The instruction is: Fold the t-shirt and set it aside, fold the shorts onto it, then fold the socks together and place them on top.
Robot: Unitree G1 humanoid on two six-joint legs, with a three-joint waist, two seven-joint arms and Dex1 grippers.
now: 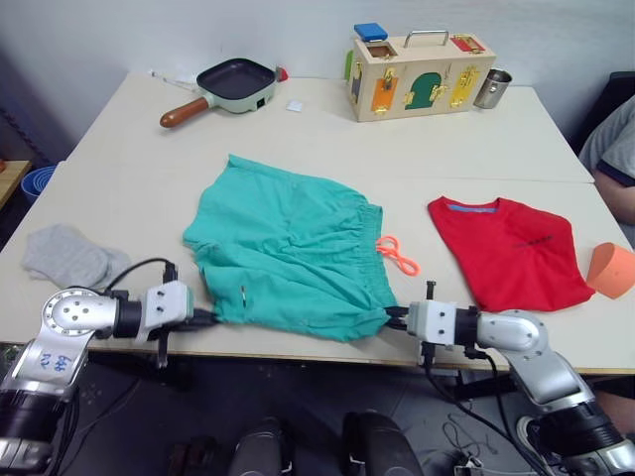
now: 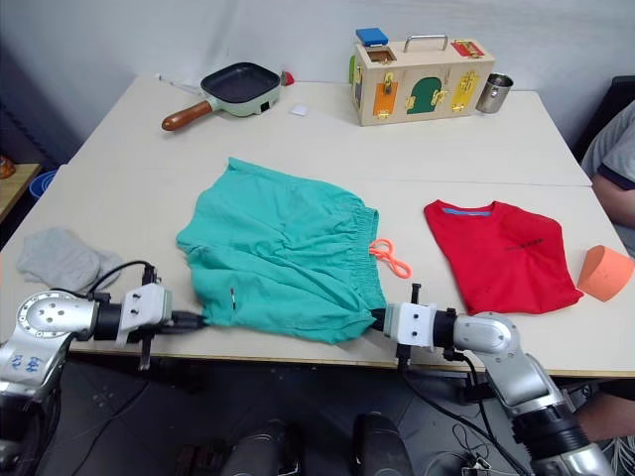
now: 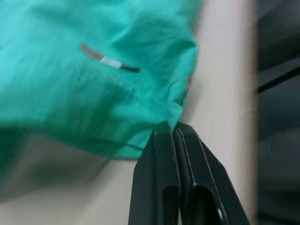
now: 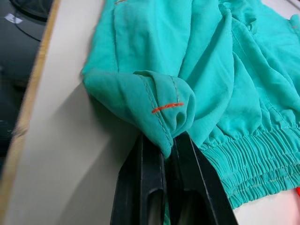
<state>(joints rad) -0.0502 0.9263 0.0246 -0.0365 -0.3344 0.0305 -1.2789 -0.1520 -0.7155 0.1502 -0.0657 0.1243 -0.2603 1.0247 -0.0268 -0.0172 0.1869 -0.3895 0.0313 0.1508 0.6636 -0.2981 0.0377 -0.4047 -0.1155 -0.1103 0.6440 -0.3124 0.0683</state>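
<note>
socks (image 1: 71,255): the light grey pair lay in a soft heap at the left of the table (image 1: 327,149), near the front edge, just beyond the left arm and untouched.
left hand (image 1: 210,317): its two black fingers were pressed together on a near-left corner of the shorts, the cloth nipped right at the fingertips, close to the table's near edge.
shorts (image 1: 288,248): teal-green and crinkled, they were spread in the middle of the table, long axis running left to right between the two hands, the gathered waistband turned to the right with the orange drawstring (image 1: 398,256) spilling out beside it.
key relation: the shorts lay between both hands and beyond them, so I judged the fold would have to carry the near edge away from the robot; each arm sat equally near its own corner.
right hand (image 1: 395,317): it pinched the near-right corner of the shorts, a bunched hem with orange stitching caught between its closed fingers.
t-shirt (image 1: 511,250): bright red, already folded to a compact shape, it rested at the right of the table, apart from the shorts, nearer the right arm.
</note>
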